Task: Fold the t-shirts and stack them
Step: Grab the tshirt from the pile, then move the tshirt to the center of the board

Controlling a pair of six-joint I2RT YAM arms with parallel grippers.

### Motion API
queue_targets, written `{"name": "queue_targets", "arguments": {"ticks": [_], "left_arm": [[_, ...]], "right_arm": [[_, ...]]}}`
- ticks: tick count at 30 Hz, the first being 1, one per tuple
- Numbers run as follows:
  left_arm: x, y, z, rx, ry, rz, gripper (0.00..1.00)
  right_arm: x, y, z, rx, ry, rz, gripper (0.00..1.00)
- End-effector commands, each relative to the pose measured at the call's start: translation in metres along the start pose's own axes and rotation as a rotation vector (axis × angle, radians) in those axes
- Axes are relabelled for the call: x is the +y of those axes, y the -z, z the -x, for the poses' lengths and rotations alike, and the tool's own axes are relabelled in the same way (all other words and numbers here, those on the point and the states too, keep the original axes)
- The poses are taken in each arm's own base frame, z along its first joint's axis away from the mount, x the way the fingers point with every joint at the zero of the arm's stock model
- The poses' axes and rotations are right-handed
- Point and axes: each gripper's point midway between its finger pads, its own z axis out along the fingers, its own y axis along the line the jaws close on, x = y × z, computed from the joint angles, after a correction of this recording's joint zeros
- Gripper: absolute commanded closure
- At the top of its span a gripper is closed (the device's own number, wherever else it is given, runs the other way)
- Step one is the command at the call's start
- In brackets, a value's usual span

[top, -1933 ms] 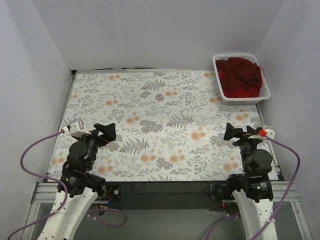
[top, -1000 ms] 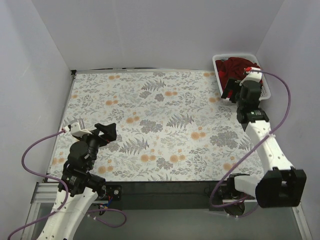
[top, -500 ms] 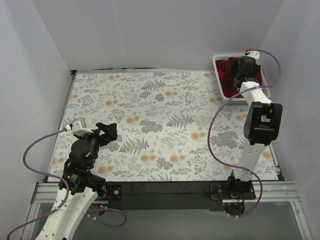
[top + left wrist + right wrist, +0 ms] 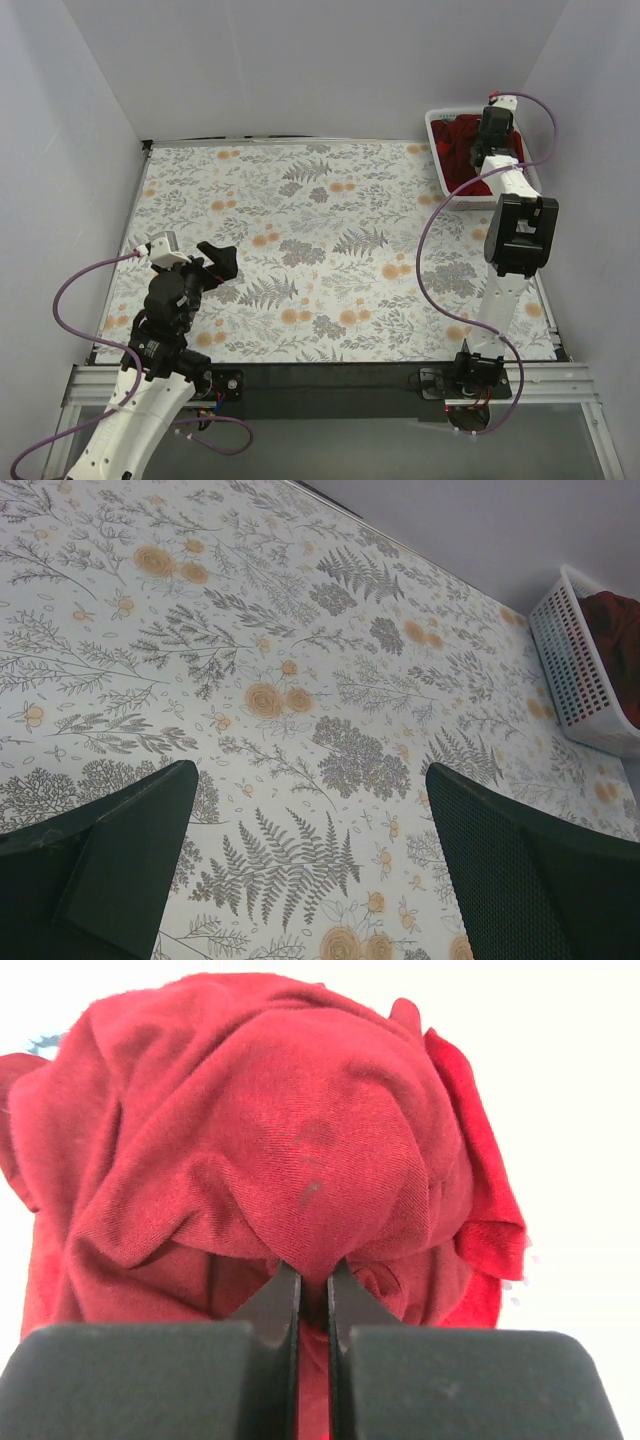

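One basket (image 4: 582, 675), one maroon t-shirt (image 4: 260, 1140) — right pincer (image 4: 313, 1278) gripping

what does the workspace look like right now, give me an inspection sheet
surface: floral table cloth, lying flat, no shirt on it
job's things: maroon t-shirt bunched in the white basket at the far right corner
clutter: nothing seen
end effectors: right end effector shut on a fold of the maroon t-shirt; left end effector open above the table cloth, holding nothing
cables: purple cables loop off both arms, the right one hanging over the table cloth
surroundings: plain white walls on three sides
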Motion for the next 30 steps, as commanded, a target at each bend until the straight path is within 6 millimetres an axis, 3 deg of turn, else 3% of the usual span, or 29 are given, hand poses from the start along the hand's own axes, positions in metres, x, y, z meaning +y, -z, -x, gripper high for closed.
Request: {"name": "queue_targets", "arguments": {"ticks": [1,3,5,6,7,8,9,10,13,16,17,19,21,22,23,24,25,27,28,30], "left_arm": [[-0.001,0.001,0.001,-0.007,-0.017,-0.013,0.02],[-0.002,0.002,0.002,-0.011,-0.017,-0.018,0.02],[-0.003,0.004,0.005,-0.023,-0.018,-0.027,0.02],[-0.003,0.005,0.005,-0.026,-0.018,-0.027,0.02],[-0.003,0.005,0.006,-0.03,-0.019,-0.029,0.02],[-0.003,0.006,0.007,-0.032,-0.014,-0.031,0.02],[-0.004,0.007,0.008,-0.039,-0.014,-0.037,0.02],[-0.005,0.008,0.009,-0.043,-0.013,-0.039,0.02],[-0.004,0.009,0.01,-0.048,-0.011,-0.039,0.02],[-0.003,0.01,0.011,-0.055,-0.007,-0.036,0.02],[-0.004,0.01,0.012,-0.056,-0.006,-0.037,0.02],[-0.004,0.01,0.012,-0.055,-0.006,-0.039,0.02],[-0.003,0.01,0.011,-0.054,-0.007,-0.036,0.02],[-0.004,0.01,0.011,-0.052,-0.008,-0.036,0.02],[-0.003,0.009,0.01,-0.049,-0.009,-0.031,0.02],[-0.002,0.009,0.009,-0.046,-0.007,-0.029,0.02],[-0.002,0.008,0.007,-0.037,-0.005,-0.026,0.02],[-0.001,0.006,0.005,-0.031,-0.001,-0.02,0.02],[0.0,0.005,0.004,-0.027,0.0,-0.012,0.02],[0.002,0.002,0.001,-0.008,0.003,0.005,0.02]], "right_arm": [[-0.008,0.057,0.101,-0.22,-0.032,0.033,0.99],[-0.007,0.09,0.136,-0.299,0.013,0.054,0.99],[0.008,0.12,0.163,-0.371,0.073,0.113,0.99],[0.011,0.147,0.186,-0.428,0.083,0.14,0.99],[0.021,0.163,0.197,-0.464,0.11,0.199,0.99],[0.048,0.188,0.207,-0.505,0.14,0.271,0.99],[0.055,0.218,0.222,-0.557,0.17,0.321,0.99],[0.078,0.242,0.225,-0.586,0.186,0.38,0.99],[0.11,0.308,0.237,-0.679,0.209,0.536,0.99],[0.165,0.389,0.228,-0.729,0.196,0.777,0.99],[0.173,0.404,0.224,-0.727,0.181,0.823,0.99],[0.202,0.443,0.196,-0.679,0.156,1.025,0.99],[0.214,0.463,0.172,-0.626,0.148,1.132,0.96],[0.232,0.464,0.128,-0.52,0.17,1.212,0.8],[0.236,0.464,0.11,-0.475,0.175,1.238,0.63],[0.239,0.449,0.065,-0.358,0.2,1.236,0.54],[0.238,0.44,0.034,-0.234,0.181,1.221,0.47],[0.225,0.42,-0.01,-0.117,0.192,1.143,0.44],[0.217,0.407,-0.059,-0.009,0.225,1.117,0.42],[0.203,0.413,-0.084,0.046,0.219,1.126,0.42]]}}
